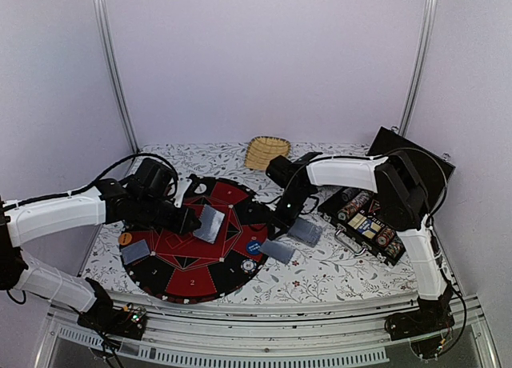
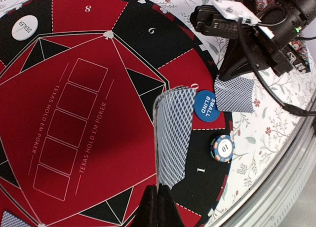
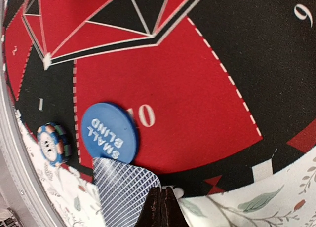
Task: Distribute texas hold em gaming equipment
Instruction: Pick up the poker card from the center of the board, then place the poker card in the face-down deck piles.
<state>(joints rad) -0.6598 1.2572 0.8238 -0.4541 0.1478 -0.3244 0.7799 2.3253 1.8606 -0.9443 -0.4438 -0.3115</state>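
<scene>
Clenched on the short edge of a card (image 2: pixel 172 138), likely light, bendy and slippery, the left jaws hold it over the mat (image 2: pixel 74 138), while the right jaws pinch a second card (image 3: pixel 123 192) just ahead of them, beside the blue button (image 3: pixel 109 133).

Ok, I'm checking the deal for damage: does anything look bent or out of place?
The card pinched in the left gripper looks bowed; a second card is held in the right gripper at the mat's edge, over the floral cloth.
</scene>
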